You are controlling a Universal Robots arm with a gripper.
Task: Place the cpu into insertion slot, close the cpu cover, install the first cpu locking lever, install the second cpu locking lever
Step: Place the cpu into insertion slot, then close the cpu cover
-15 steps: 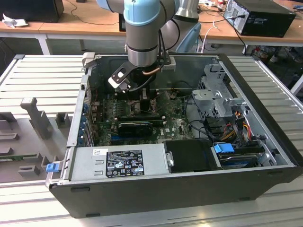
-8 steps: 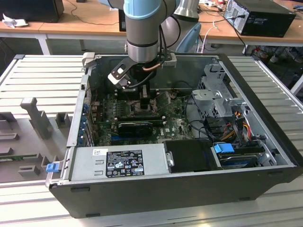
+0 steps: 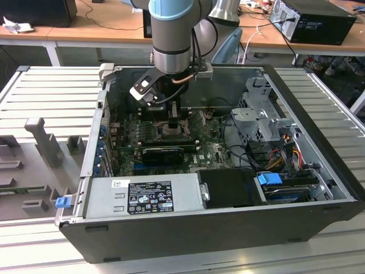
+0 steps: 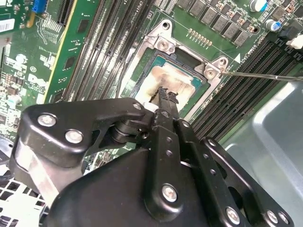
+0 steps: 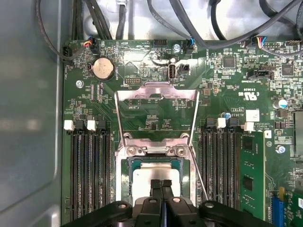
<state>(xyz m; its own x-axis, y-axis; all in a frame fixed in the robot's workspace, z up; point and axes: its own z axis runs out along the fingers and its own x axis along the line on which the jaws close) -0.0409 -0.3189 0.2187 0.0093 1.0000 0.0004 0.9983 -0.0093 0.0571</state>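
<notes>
- The black two-finger gripper (image 5: 161,185) has its fingers pinched together with nothing between them that I can see. The tips are right down on the chip's top.
- That chip, the small flat square cpu (image 5: 142,176) with the silver-beige metal lid, lies flat inside the square black insertion slot (image 5: 120,182), so placing looks done.
- The thin silver metal-frame cpu cover (image 5: 156,90) is flipped open, hinged at the socket's edge, with green motherboard (image 5: 227,94) showing through its window.
- A thin wire locking lever (image 5: 199,177) angles out beside the socket, unlatched.
- Handling guess: the cpu's light, stiff and slick-topped, and the pins underneath are fragile. Grab it by opposite edges and never drag it.
</notes>
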